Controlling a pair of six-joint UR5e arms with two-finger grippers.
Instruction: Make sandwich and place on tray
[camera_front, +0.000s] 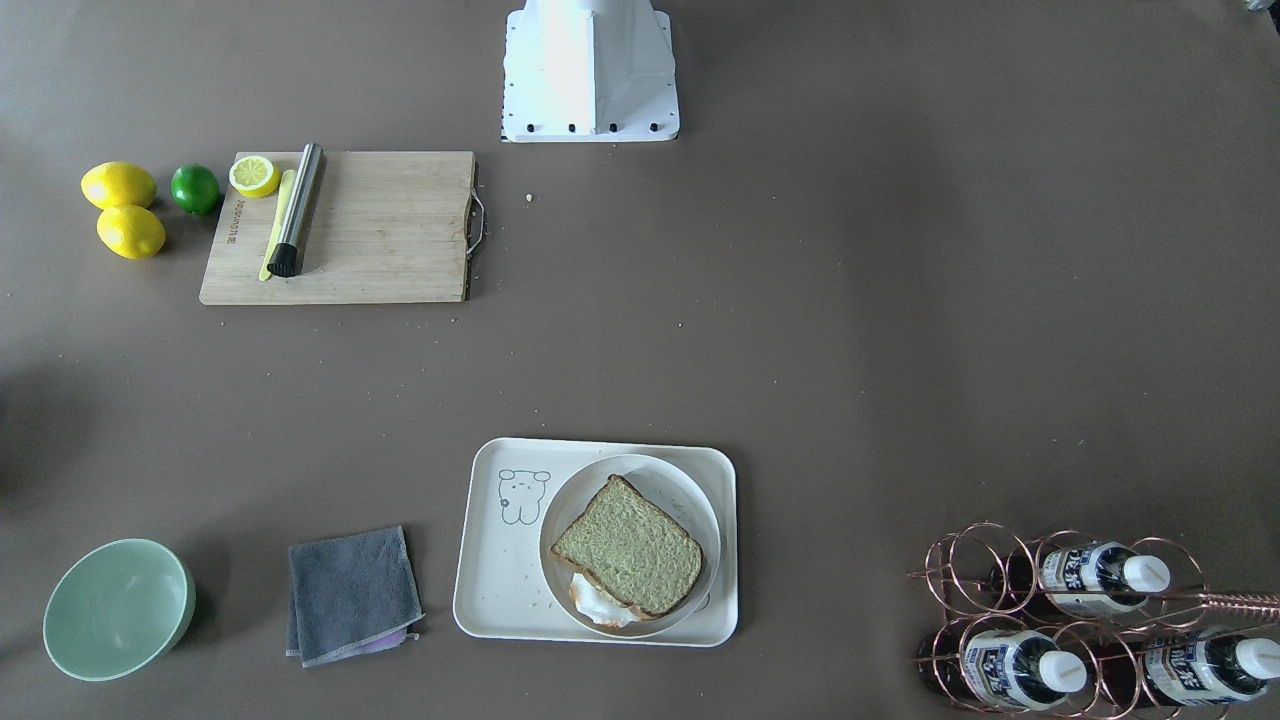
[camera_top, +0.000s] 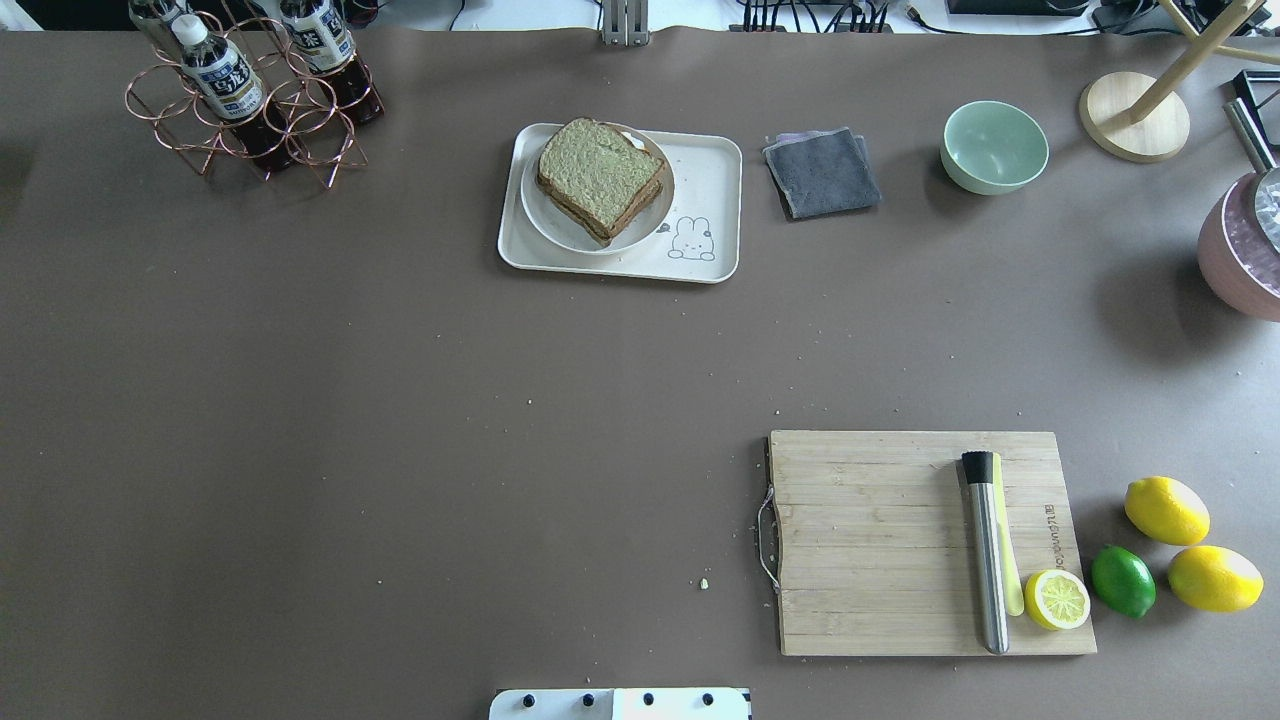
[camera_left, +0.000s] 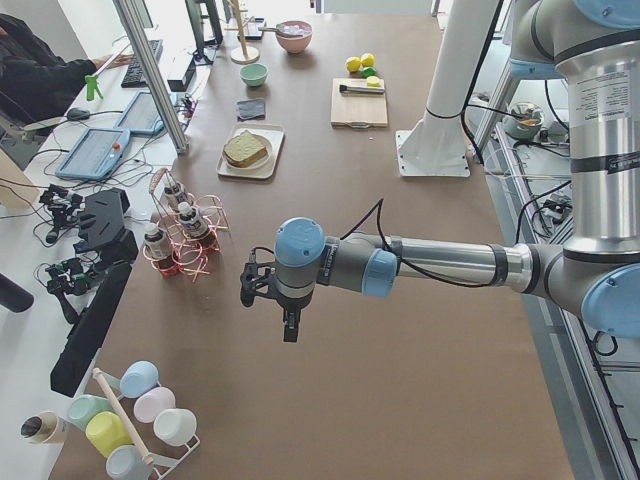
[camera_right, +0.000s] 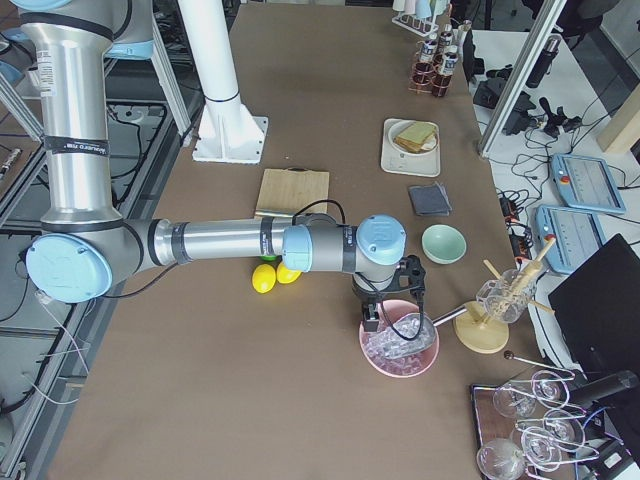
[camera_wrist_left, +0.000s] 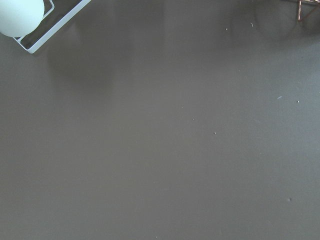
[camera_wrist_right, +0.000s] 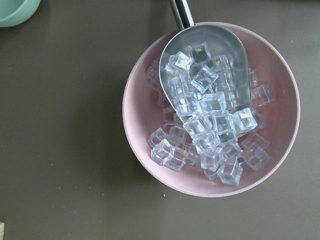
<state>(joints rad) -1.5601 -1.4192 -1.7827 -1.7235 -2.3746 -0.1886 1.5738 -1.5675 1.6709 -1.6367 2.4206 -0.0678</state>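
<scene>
The sandwich (camera_front: 628, 545), two brown-crusted bread slices with egg white showing at one edge, lies on a round white plate (camera_front: 700, 500). The plate stands on the cream tray (camera_front: 495, 585) with the rabbit drawing. Sandwich (camera_top: 600, 178) and tray (camera_top: 715, 170) also show in the overhead view, at the table's far side. My left gripper (camera_left: 288, 325) shows only in the exterior left view, above bare table near the bottle rack, far from the tray. My right gripper (camera_right: 370, 318) shows only in the exterior right view, above the pink ice bowl. I cannot tell whether either is open or shut.
A wooden cutting board (camera_top: 880, 540) holds a metal tool and a half lemon, with lemons and a lime (camera_top: 1122, 580) beside it. A grey cloth (camera_top: 822, 172), a green bowl (camera_top: 994, 147), a copper bottle rack (camera_top: 245, 95) and a pink bowl of ice with scoop (camera_wrist_right: 210, 110) stand around the table.
</scene>
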